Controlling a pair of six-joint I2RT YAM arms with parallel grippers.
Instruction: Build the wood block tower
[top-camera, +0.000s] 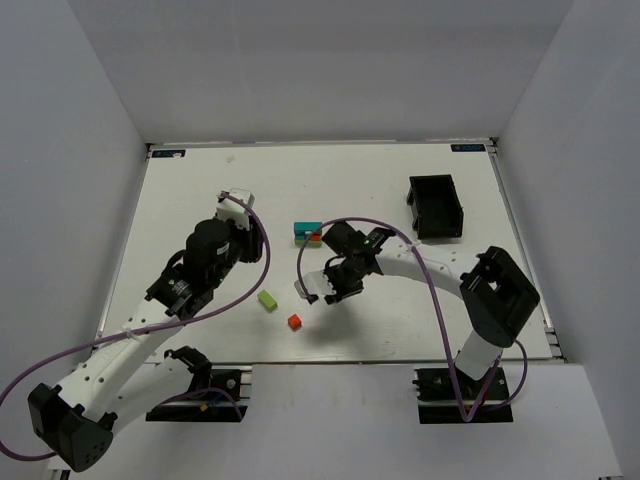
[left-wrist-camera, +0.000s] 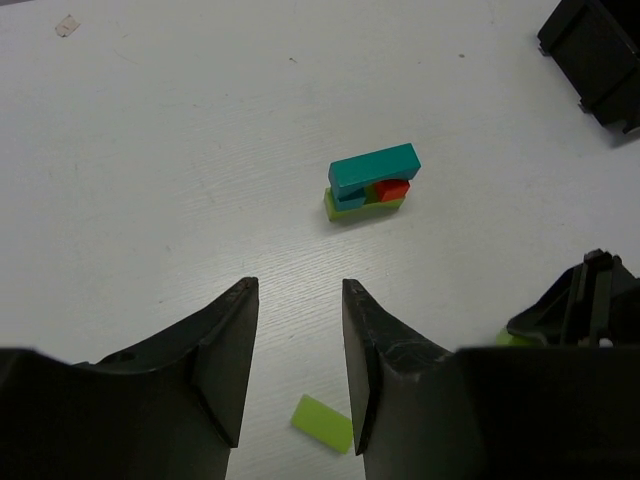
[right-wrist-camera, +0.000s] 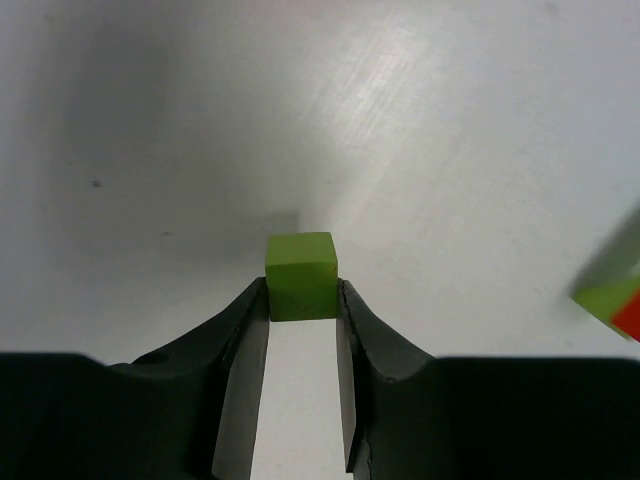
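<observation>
One lime cube (right-wrist-camera: 300, 262), clamped between right claw (right-wrist-camera: 301, 292) tips

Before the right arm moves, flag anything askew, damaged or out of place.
Nothing looks damaged or spilled. The tower looks intact, teal bar on top. A lime-green block and red cube lie loose nearby, unstacked. The right gripper pinches a lime-green cube only at its fingertips.
</observation>
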